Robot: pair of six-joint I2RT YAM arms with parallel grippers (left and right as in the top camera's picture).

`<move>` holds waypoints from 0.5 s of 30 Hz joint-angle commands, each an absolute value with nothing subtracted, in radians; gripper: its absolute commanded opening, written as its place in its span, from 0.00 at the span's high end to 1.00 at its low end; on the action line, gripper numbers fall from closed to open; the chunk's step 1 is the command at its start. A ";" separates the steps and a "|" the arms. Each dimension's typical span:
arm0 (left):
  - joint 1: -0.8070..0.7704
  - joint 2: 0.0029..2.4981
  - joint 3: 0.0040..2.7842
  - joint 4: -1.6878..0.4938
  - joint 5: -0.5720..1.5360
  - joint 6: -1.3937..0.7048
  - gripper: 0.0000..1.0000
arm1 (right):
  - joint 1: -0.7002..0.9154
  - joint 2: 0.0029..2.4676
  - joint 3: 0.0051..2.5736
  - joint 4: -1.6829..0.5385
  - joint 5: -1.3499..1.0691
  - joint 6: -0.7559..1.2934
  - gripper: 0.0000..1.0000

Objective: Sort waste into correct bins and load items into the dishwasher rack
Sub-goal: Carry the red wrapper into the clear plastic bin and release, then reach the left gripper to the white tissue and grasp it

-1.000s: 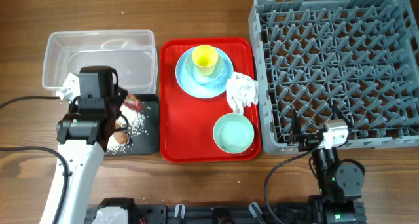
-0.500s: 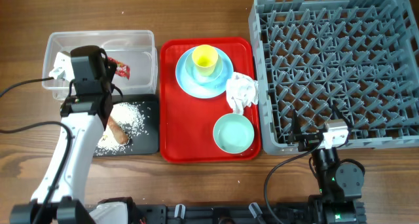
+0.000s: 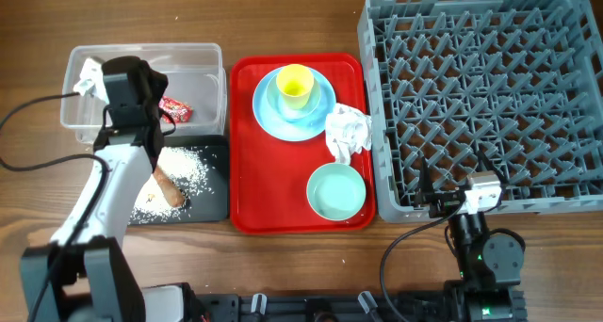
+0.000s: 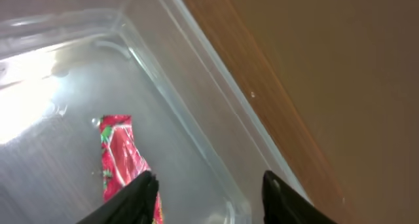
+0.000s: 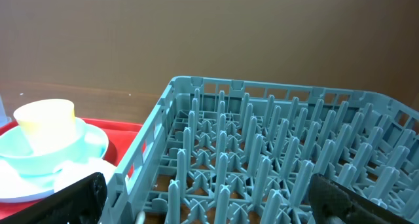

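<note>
The red tray (image 3: 247, 171) lies in the middle of the table (image 3: 283, 265), and the rest is placed from it. Left of the red tray, level with its far end, stands the tub (image 3: 203, 58). The left gripper (image 4: 209, 181) hangs over the tub with its jaws partly apart and nothing between them (the tub's clear floor shows through the gap). The wrapper (image 3: 175, 107) lies flat on the tub floor, on the side nearer the red tray. In the left wrist view one finger overlaps the wrapper's end, and I cannot tell whether they touch. Also left of the red tray, level with its near end, is the black tray (image 3: 217, 204), just beside the tub. Rice (image 3: 193, 169) is scattered over it, and the food piece (image 3: 168, 185) lies amid the rice. On the red tray's far half sits the plate (image 3: 267, 110), with the blue bowl (image 3: 294, 113) on it and the cup (image 3: 294, 82) upright in that bowl. The napkin (image 3: 347, 132) lies crumpled at the red tray's right edge, just beside the plate. The mint bowl (image 3: 336, 192) stands upright in the red tray's near right corner. The rack (image 3: 480, 96) is just to the right of the red tray and reaches farther back than it. The right gripper (image 5: 206, 185) is right of the red tray, at the rack's near edge. Its jaws are spread wide and hold nothing, and the rack's pegs show between the fingers.
</note>
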State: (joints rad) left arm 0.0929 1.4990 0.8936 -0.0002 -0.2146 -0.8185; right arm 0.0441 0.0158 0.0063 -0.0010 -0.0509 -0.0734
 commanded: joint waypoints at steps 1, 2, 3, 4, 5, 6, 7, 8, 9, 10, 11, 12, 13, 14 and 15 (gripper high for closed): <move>0.096 1.334 0.898 -0.073 0.111 -0.621 0.49 | 0.042 0.011 0.005 0.002 -0.045 -0.078 0.00; 0.096 1.291 0.898 -0.123 0.247 -0.613 0.49 | 0.042 0.011 0.005 0.002 -0.045 -0.078 0.00; 0.095 1.258 0.898 -0.173 0.363 -0.614 0.50 | 0.042 0.011 0.005 0.002 -0.045 -0.078 0.00; 0.089 1.215 0.898 -0.255 0.562 -0.634 0.52 | 0.042 0.011 0.005 0.002 -0.045 -0.078 0.00; 0.078 1.191 0.898 -0.314 0.690 -0.640 0.52 | 0.042 0.011 0.005 0.002 -0.045 -0.078 0.00; 0.054 1.173 0.898 -0.380 0.782 -0.639 0.52 | 0.042 0.011 0.005 0.002 -0.045 -0.078 0.00; 0.032 1.167 0.898 -0.425 0.803 -0.639 0.53 | 0.042 0.011 0.005 0.002 -0.045 -0.078 0.00; 0.001 1.164 0.898 -0.470 0.803 -0.639 0.56 | 0.042 0.011 0.005 0.002 -0.045 -0.078 0.00; -0.049 1.165 0.898 -0.512 0.801 -0.635 0.61 | 0.042 0.011 0.005 0.002 -0.045 -0.078 0.00; -0.111 1.172 0.898 -0.540 0.780 -0.635 0.65 | 0.042 0.011 0.005 0.002 -0.045 -0.078 0.00; -0.181 1.178 0.898 -0.552 0.742 -0.636 0.68 | 0.042 0.011 0.005 0.002 -0.045 -0.078 0.00; -0.259 1.187 0.897 -0.556 0.680 -0.637 0.78 | 0.042 0.011 0.005 0.002 -0.045 -0.078 0.00; -0.322 1.195 0.898 -0.555 0.620 -0.653 0.89 | 0.042 0.011 0.005 0.002 -0.045 -0.078 0.00; -0.377 1.204 0.898 -0.556 0.558 -0.684 0.96 | 0.042 0.011 0.005 0.002 -0.045 -0.078 0.00; -0.452 1.219 0.898 -0.556 0.482 -0.733 0.96 | 0.042 0.011 0.005 0.002 -0.045 -0.078 0.00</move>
State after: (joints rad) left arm -0.2886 1.1851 0.8982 -0.5541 0.6483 -0.6559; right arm 0.0441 0.0158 0.0063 -0.0006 -0.0509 -0.0734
